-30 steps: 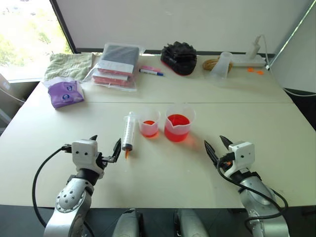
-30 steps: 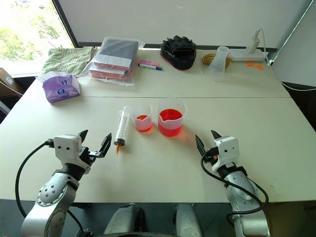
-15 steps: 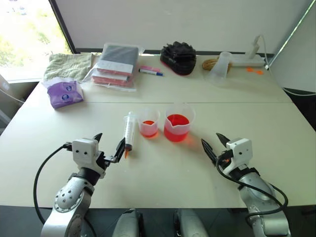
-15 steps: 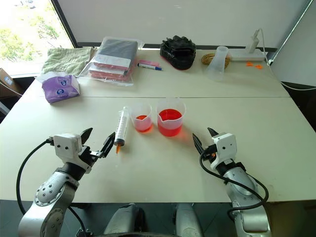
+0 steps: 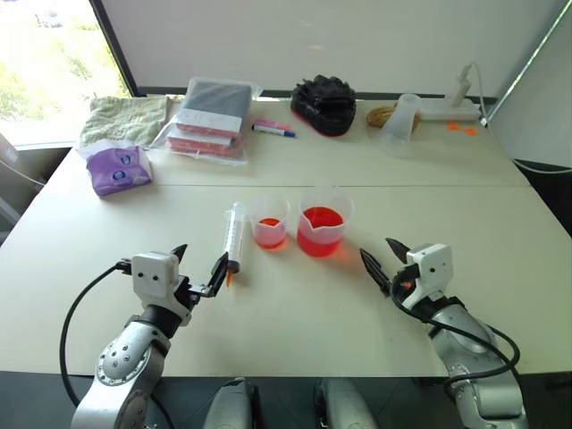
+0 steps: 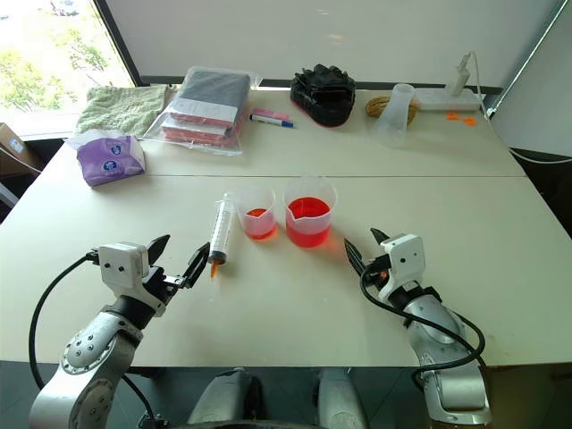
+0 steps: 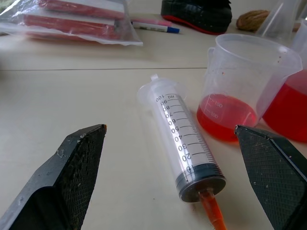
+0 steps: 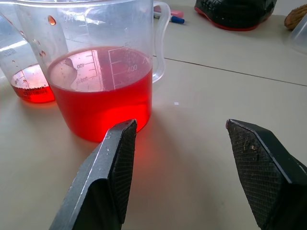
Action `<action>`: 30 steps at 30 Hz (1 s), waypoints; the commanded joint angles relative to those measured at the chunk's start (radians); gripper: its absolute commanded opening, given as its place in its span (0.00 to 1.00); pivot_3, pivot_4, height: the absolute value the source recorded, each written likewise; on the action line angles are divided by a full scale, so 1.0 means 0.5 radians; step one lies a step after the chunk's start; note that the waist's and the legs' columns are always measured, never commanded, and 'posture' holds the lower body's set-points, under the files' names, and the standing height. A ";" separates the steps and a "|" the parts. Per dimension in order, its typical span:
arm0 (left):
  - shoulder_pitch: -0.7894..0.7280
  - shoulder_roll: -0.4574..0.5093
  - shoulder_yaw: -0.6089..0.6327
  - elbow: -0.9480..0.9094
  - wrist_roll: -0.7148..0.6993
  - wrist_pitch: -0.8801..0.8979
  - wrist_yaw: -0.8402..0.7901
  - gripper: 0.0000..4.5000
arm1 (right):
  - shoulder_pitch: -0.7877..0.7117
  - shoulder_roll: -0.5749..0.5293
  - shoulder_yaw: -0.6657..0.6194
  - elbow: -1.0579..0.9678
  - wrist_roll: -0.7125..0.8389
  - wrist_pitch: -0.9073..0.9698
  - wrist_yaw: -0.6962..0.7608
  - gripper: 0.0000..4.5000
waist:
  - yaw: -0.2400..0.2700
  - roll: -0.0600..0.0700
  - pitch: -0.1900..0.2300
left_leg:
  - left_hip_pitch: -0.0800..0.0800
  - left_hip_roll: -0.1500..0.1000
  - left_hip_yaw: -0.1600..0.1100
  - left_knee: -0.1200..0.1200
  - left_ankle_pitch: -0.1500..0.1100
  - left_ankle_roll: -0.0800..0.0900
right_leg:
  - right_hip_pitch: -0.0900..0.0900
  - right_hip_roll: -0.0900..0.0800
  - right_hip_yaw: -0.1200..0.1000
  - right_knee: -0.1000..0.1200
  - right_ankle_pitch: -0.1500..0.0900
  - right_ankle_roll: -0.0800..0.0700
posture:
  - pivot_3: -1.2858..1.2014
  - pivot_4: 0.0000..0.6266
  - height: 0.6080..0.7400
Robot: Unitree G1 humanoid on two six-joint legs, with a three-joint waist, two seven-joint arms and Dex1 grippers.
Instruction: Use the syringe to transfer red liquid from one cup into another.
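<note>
Lying flat on the desk (image 5: 295, 335), the syringe (image 5: 233, 237) sits just ahead of the left end effector (image 5: 198, 271) and a touch toward the middle, its long axis running nearly straight away from the robot. Its orange tip (image 5: 229, 278) points back toward the robot, close beside the inner finger (image 5: 215, 271), and its plunger end is farthest away. That left end effector is spread wide with nothing in it, and the wrist view shows the barrel lying between and beyond the two fingers, not yet touched. It is plainly the nearer arm, so I would expect it to take the syringe, and since the barrel lies almost in line with the reach, the fingers could close across it from either side. The barrel is clear with printed graduations and looks empty, the dark seal pushed down to the tip end. Just right of it stands the small cup (image 5: 270, 222) with a shallow pool of red liquid (image 5: 270, 222), and beside that, close but whether touching I cannot tell, the wide cup (image 5: 325, 221), roughly half full of liquid. The right end effector (image 5: 382, 256) hangs near the wide cup on its right, also parted with nothing between its fingers, pointing toward the cup's side.
</note>
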 commanded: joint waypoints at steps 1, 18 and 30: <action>0.010 0.059 0.084 -0.097 -0.114 0.041 -0.070 1.00 | -0.032 -0.056 -0.029 -0.043 0.083 0.025 0.070 0.68 | -0.001 0.000 0.000 | 0.000 0.000 0.000 0.000 0.000 0.000 | 0.000 0.000 0.000 0.000 0.000 0.000 | 0.52 0.24 1.00; -1.001 1.705 0.768 0.942 -1.653 1.272 -1.069 1.00 | -0.923 -0.983 -0.142 0.802 0.544 0.539 1.144 0.68 | 0.000 -0.001 0.013 | -0.001 -0.005 0.000 0.000 0.000 0.000 | -0.003 0.003 -0.003 0.001 -0.001 -0.001 | 0.52 0.24 1.00; -2.313 1.606 -0.527 1.666 -0.886 1.815 -1.287 1.00 | -1.641 -1.400 0.132 1.002 0.502 0.720 1.725 0.68 | 0.001 0.001 0.016 | -0.011 -0.005 0.003 -0.001 0.000 0.001 | -0.014 0.009 -0.002 0.001 0.002 0.008 | 0.52 0.24 1.00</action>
